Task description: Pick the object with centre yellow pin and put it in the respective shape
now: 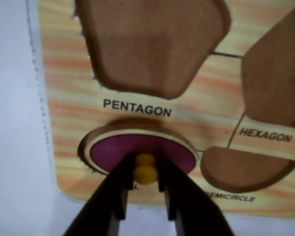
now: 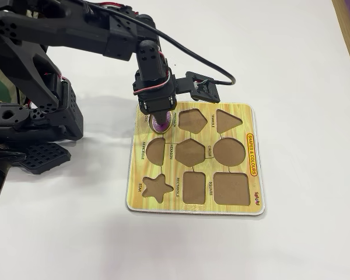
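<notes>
While the piece [image 1: 137,153] sits over the oval cut-out [image 1: 86,150] at the board's corner, the step in hand is judged to be placement, at its final stage. In the wrist view the purple oval fills most of the recess, just below the PENTAGON label, and a dark sliver of the recess shows along its left and upper edge. From these views it cannot be told whether the piece lies fully flush or rides slightly tilted on the rim.

The yellow knob [image 1: 145,168] stands at the middle of the piece. The claw [image 1: 145,194] has its 2 fingers [image 1: 115,191] closed narrowly on that knob, 1 finger on each side, touching it. The claw contacts nothing else that is visible.

In the fixed view the board [image 2: 239,207] lies flat on the white table [image 2: 303,70], and the arm [image 2: 93,32] reaches down to the corner nearest its base.

The next move is judged to call for a small opening of the fingers, then a straight lift clear of the knob. Any sideways drag could pull the piece back out of the recess. If the piece is not seated, a light downward press before release would be needed.
</notes>
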Tool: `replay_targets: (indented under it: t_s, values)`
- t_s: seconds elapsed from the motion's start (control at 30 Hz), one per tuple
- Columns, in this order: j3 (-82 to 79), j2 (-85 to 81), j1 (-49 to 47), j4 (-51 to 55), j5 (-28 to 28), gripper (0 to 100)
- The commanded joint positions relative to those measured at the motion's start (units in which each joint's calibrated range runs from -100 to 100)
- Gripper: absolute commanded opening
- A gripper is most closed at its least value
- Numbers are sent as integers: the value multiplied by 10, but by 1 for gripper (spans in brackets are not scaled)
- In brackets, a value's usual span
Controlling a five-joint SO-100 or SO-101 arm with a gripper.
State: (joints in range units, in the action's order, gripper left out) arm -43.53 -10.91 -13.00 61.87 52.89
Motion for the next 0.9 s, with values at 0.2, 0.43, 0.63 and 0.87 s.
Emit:
replay_targets:
  t_s: [0.2,0.43,0.63,0.87]
  values:
    - [19,-2,-6,2,1,5]
    - [19,-2,-10,2,0,5]
    - [26,23,-15,2,0,5]
    - [27,21,-20,3,0,5]
